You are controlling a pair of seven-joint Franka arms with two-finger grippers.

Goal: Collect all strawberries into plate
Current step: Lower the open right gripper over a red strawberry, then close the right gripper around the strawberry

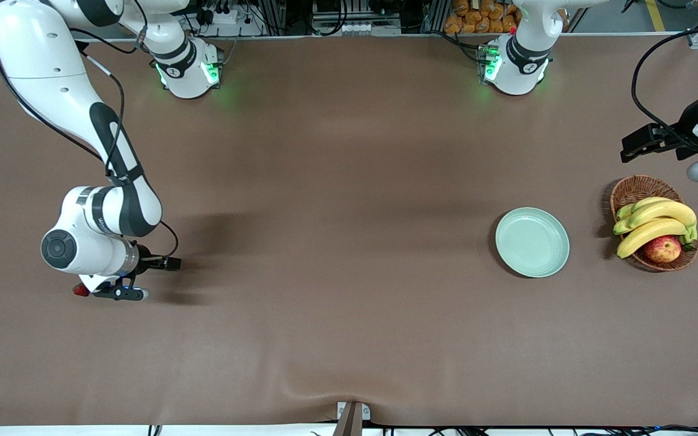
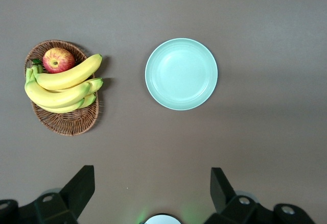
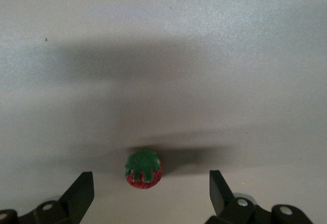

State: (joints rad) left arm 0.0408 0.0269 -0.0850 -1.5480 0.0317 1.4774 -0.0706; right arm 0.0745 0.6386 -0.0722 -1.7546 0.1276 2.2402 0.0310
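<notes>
Brown cloth covers the worktop [image 1: 337, 242] from one end to the other. At the right arm's end, the right gripper [image 1: 103, 290] hangs low over the cloth with its fingers [image 3: 82, 191] spread wide and holding nothing. One strawberry [image 3: 144, 169] can be counted: a small red berry with a green leafy cap, lying on the worktop between those spread fingers without touching either; in the front view it peeks out red beside the gripper. Toward the left arm's end lies one plate [image 1: 532, 242], pale mint green, round and shallow, with nothing in it. Just beside it, closer still to that end, sits one brown wicker basket [image 1: 634, 189] holding one bunch of yellow bananas [image 1: 658, 221] and one red-yellow apple [image 1: 663, 249]. The left gripper [image 2: 153, 193] waits high over the worktop by the plate and basket, its fingers spread apart and empty. No legible writing or brand shows on any of these things.
</notes>
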